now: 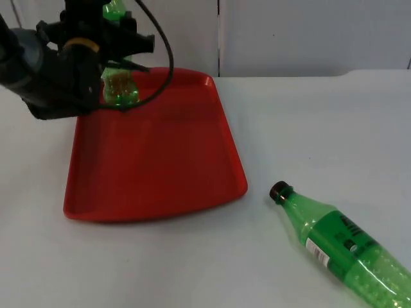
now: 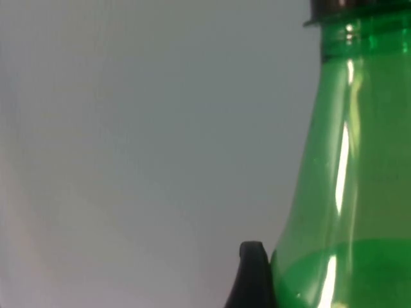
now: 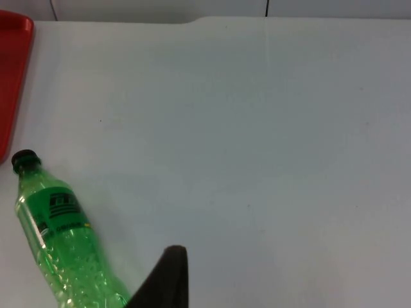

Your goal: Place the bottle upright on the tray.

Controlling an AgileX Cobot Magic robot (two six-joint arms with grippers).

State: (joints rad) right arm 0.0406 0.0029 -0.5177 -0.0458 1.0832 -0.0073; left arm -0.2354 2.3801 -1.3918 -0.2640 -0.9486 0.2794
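Note:
A green plastic bottle [image 1: 120, 88] is held upright in the air over the far left corner of the red tray [image 1: 154, 160]. My left gripper [image 1: 117, 66] is shut on its body from the left, and the arm hides most of it. In the left wrist view the bottle's neck and shoulder [image 2: 347, 192] press against a black fingertip [image 2: 253, 276]. A second green bottle [image 1: 347, 253] with a black cap lies on its side on the white table, front right of the tray. My right gripper [image 3: 168, 282] waits above the table, right of this lying bottle [image 3: 61, 237].
The grey partition wall [image 1: 289, 32] closes the table just behind the tray. Bare white table [image 1: 321, 128] stretches to the right of the tray. The tray's edge [image 3: 11, 77] lies beyond the lying bottle's cap.

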